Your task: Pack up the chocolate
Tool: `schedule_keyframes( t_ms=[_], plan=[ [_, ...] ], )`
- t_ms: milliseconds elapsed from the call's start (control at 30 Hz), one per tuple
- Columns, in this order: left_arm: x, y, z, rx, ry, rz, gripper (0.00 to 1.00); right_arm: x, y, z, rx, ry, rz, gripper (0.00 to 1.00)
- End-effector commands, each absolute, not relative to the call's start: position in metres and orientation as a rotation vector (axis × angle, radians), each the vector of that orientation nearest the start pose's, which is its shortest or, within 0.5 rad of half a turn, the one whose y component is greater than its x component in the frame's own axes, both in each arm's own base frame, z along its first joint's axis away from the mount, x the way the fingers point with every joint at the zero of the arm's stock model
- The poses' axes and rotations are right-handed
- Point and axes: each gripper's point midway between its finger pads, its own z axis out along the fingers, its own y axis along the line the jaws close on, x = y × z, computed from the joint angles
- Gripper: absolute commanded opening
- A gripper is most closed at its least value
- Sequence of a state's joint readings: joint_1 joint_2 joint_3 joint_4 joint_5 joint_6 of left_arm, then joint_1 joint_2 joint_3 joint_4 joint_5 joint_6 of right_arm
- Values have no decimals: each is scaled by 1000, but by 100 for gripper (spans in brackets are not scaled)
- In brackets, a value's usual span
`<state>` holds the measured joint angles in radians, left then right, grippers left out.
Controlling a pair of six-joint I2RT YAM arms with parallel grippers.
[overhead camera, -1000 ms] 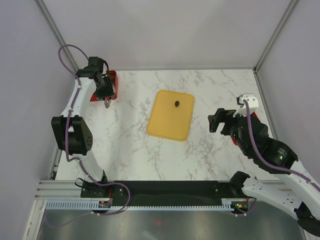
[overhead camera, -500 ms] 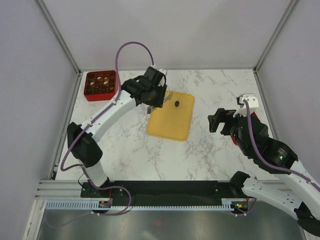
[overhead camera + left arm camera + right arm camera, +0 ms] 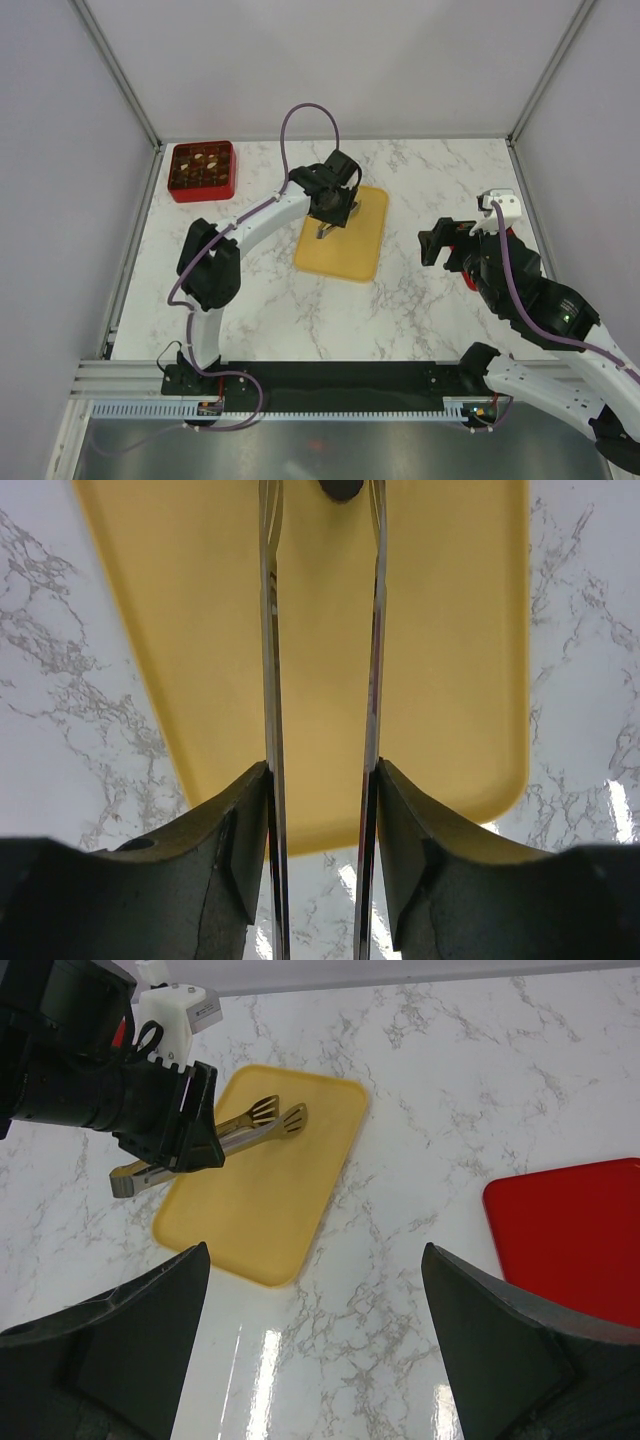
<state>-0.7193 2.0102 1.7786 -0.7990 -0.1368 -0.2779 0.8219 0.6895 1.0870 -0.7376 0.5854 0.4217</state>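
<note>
Left arm lines up tongs on the lone tray piece
Red box (image 3: 203, 194) far left holds packed pieces. Left gripper (image 3: 320, 770) is clamped across the tongs (image 3: 272, 680), squeezing them only partway so the blades stay parted around one dark chocolate (image 3: 340, 488) at the far end of the yellow tray (image 3: 450, 680), probably set to pinch. Right gripper (image 3: 310, 1260) sits off to the right, spread wide and empty, out of the way
</note>
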Motion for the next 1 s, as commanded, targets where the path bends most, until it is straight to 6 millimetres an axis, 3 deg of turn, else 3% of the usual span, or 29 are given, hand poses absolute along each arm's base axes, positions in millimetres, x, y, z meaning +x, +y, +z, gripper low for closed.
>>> schedule_keyframes(
  t_ms=[0,133,333,600,800,900,967],
  plan=[
    [385,-324,132,549,2450,-228,52,213,101,322,32,1850,278,95],
    [384,-323,124,547,2466,-218,50,213,100,321,32,1852,272,96],
    [378,-318,129,541,2473,-216,38,213,100,319,34,1856,270,95],
    [369,-286,168,482,2465,-116,27,212,101,321,35,1853,289,95],
    [374,-234,220,338,2434,-92,28,212,103,321,35,1856,296,95],
    [378,-195,241,234,2421,-65,28,212,104,319,31,1860,294,95],
    [385,-158,248,130,2420,-46,28,213,105,319,30,1859,296,96]
  ],
)
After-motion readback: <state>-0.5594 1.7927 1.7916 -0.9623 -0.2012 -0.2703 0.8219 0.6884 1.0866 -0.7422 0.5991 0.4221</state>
